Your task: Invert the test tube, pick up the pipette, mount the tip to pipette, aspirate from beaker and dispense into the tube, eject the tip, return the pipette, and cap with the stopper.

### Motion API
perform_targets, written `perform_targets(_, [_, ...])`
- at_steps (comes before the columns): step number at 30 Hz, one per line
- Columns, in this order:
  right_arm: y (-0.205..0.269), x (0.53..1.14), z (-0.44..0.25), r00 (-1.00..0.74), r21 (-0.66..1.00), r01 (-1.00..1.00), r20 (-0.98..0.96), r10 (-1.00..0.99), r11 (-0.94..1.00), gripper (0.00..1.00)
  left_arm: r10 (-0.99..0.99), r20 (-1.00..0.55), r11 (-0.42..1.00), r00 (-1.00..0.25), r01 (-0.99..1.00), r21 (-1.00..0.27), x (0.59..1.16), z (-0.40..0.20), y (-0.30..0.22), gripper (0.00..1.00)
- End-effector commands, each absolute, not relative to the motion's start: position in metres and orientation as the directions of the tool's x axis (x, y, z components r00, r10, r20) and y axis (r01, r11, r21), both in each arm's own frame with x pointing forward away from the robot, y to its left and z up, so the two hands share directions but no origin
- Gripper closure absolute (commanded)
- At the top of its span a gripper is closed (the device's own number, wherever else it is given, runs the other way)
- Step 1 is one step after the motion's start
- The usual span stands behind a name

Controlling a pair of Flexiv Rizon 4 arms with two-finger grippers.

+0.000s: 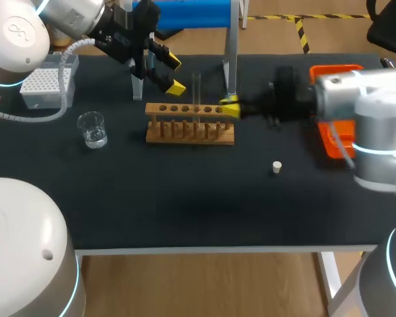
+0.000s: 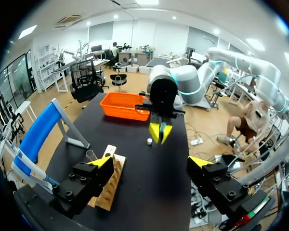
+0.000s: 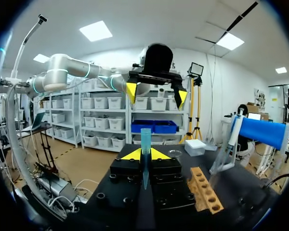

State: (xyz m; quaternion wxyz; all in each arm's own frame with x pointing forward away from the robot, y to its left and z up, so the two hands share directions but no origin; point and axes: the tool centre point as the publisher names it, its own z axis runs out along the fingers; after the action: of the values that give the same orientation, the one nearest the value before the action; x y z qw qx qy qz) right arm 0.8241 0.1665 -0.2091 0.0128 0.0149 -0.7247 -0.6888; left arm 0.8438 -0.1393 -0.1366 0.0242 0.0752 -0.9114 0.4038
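Observation:
A clear test tube (image 1: 197,89) stands upright in the wooden rack (image 1: 190,125) at mid-table. My left gripper (image 1: 175,74) hovers just above and left of the tube, open, with nothing between its fingers. My right gripper (image 1: 230,107) is shut on a light-blue pipette tip at the rack's right end. In the right wrist view the pipette tip rises between the closed fingers, under the left gripper (image 3: 156,94). The glass beaker (image 1: 92,129) with clear liquid sits to the left. The white stopper (image 1: 276,167) lies in front of the right arm. The pipette (image 3: 229,144) leans on its blue stand.
A white tip box (image 1: 46,82) sits at the back left. An orange tray (image 1: 336,142) is at the right, partly behind my right arm. The blue pipette stand (image 1: 185,13) spans the back, its legs just behind the rack.

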Motion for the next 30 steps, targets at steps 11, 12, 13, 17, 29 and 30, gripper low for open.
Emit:
perform_targets(11, [0.000,0.796,-0.233,-1.000,1.000,-0.003,-0.003,0.002,0.013,1.00,-0.116,0.108,0.666,-0.987,-0.158,-0.729,0.844,-0.135,-0.139,0.00])
perform_targets(12, [-0.006,0.796,-0.235,-1.000,1.000,-0.007,-0.007,0.001,0.011,1.00,-0.116,0.108,0.666,-0.987,-0.158,-0.729,0.844,-0.135,-0.139,0.00])
perform_targets(13, [-0.011,0.794,-0.237,-1.000,1.000,-0.012,-0.012,-0.010,0.004,1.00,-0.116,0.108,0.666,-0.987,-0.158,-0.729,0.844,-0.135,-0.139,0.00])
perform_targets(17, [-0.026,0.791,-0.244,-0.999,1.000,-0.025,-0.025,-0.033,-0.010,1.00,-0.116,0.108,0.666,-0.987,-0.158,-0.729,0.844,-0.135,-0.139,0.00])
perform_targets(29, [-0.046,0.786,-0.256,-0.999,1.000,0.013,0.012,-0.030,-0.024,1.00,-0.116,0.108,0.666,-0.987,-0.158,-0.729,0.844,-0.135,-0.139,0.00])
perform_targets(30, [-0.046,0.785,-0.256,-0.999,1.000,0.014,0.013,-0.030,-0.024,1.00,-0.116,0.108,0.666,-0.987,-0.158,-0.729,0.844,-0.135,-0.139,0.00])
